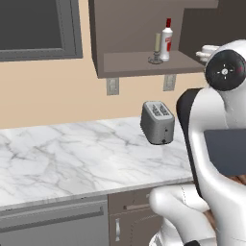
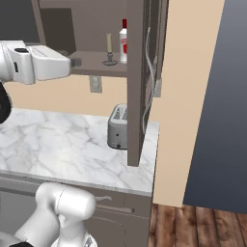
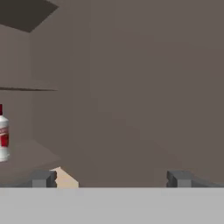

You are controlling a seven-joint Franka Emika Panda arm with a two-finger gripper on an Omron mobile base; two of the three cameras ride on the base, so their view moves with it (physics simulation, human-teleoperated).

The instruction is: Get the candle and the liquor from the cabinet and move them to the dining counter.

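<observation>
I see open shelf room left of the candle point(image 1: 157, 44); the liquor point(image 1: 166, 41) crowds its right, the cabinet point(image 2: 136, 96) door edge beyond.

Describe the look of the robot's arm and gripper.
The arm is glossy white with rounded links and dark joints; one round dark joint cap bears small white and red marks. The gripper ends in two small, blocky dark grey fingertips. No loose cables show.

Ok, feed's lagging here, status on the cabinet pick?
Gripper open, empty, in front of the cabinet. Candle and liquor upright, side by side on the shelf, untouched. Liquor off to the gripper's side. Nothing blocking.
</observation>
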